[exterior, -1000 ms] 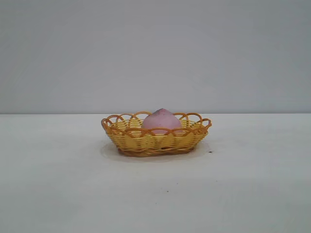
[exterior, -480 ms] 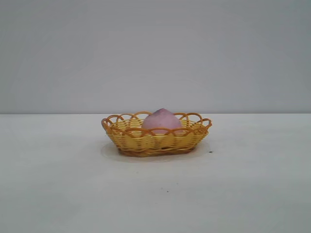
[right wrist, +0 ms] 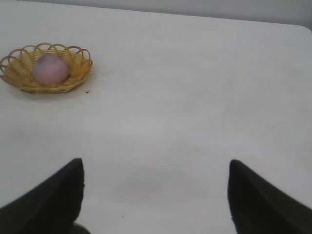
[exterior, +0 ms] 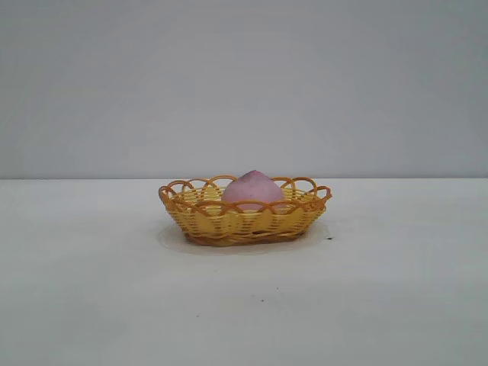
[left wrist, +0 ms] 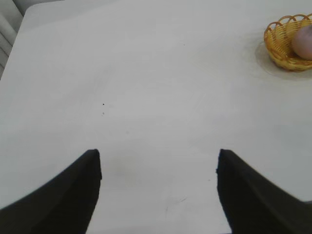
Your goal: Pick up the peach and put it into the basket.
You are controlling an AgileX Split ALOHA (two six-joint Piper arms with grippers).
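The pink-mauve peach [exterior: 253,187] lies inside the yellow wicker basket [exterior: 229,223] at the middle of the white table. The left wrist view shows the basket [left wrist: 279,44] far off with the peach [left wrist: 303,42] in it. In the right wrist view the basket [right wrist: 19,78] and the peach [right wrist: 49,68] also lie well away. My left gripper [left wrist: 159,156] is open over bare table, with nothing between its fingers. My right gripper [right wrist: 156,165] is open too, empty, above bare table. Neither arm shows in the exterior view.
A white tabletop [exterior: 381,290] stretches all around the basket, with a plain grey wall behind. A small dark speck [exterior: 329,239] lies just right of the basket. The table's far corner [left wrist: 29,12] shows in the left wrist view.
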